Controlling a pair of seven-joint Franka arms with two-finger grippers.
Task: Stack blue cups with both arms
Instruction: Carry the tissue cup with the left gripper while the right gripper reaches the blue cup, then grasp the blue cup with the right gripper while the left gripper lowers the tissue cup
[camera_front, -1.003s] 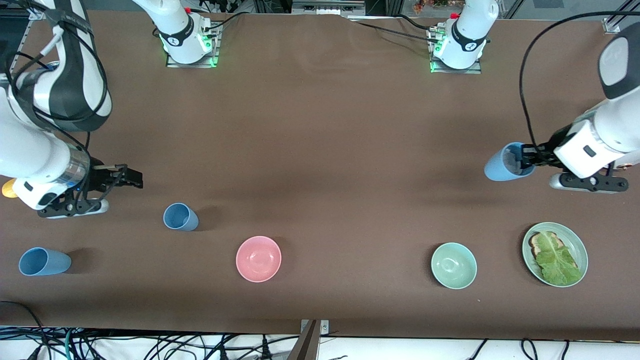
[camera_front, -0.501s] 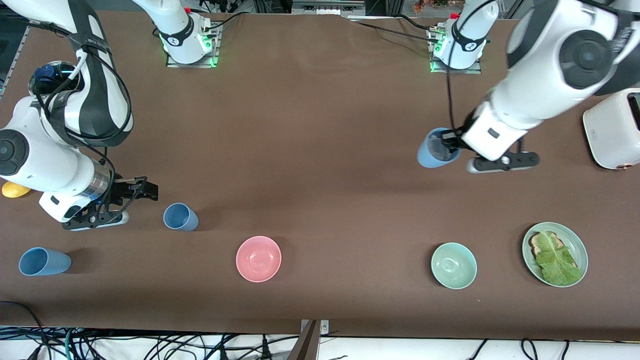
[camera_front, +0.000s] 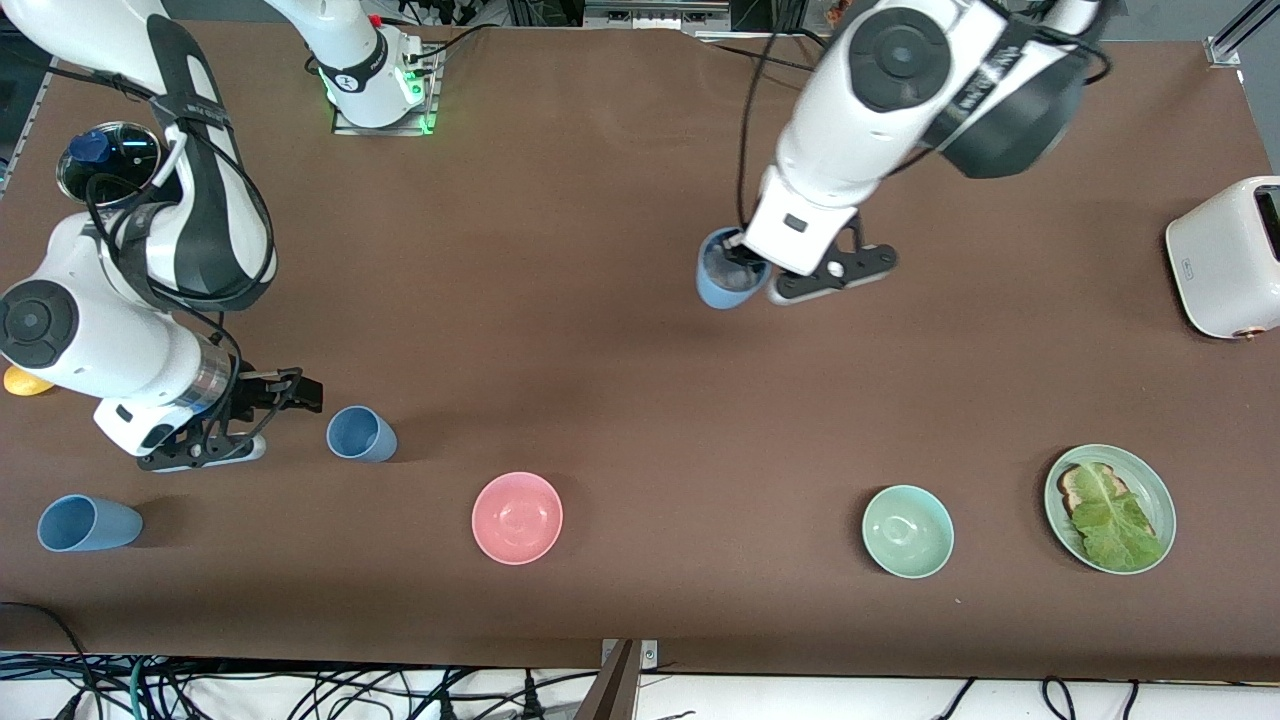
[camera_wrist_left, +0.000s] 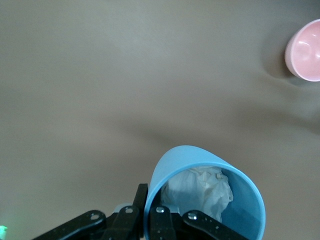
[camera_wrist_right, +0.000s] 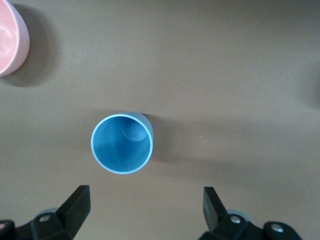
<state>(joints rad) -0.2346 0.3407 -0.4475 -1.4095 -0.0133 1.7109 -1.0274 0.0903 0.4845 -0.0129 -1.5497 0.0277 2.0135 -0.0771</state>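
Three light-blue tapered plastic cups are present. The carried cup (camera_front: 724, 280) is held in the air over the middle of the brown bench (camera_front: 620, 380), gripped at its rim by the left gripper (camera_front: 742, 262), jaws closed on the cup wall. The left wrist view shows crumpled white material (camera_wrist_left: 200, 186) inside it; what it is cannot be told.

The second cup (camera_front: 360, 434) sits upright on the bench toward the right arm's end, near the glossy pink bowl (camera_front: 517, 517), which lies nearer the front camera. The right gripper (camera_front: 285, 388) hovers just beside this cup with its jaws wide apart; the right wrist view shows the cup's open mouth (camera_wrist_right: 121, 143) between the two fingers (camera_wrist_right: 76, 205) and apart from both.

A third cup (camera_front: 85, 523) stands upright near the bench edge, untouched.

Judgement: the step in hand is bringing two cups together; stacking has not begun. To do it well, the right jaws should centre on the second cup before closing and hold it firmly upright. The carried cup should arrive base down, aligned over the open mouth. The contents inside may prevent full nesting.
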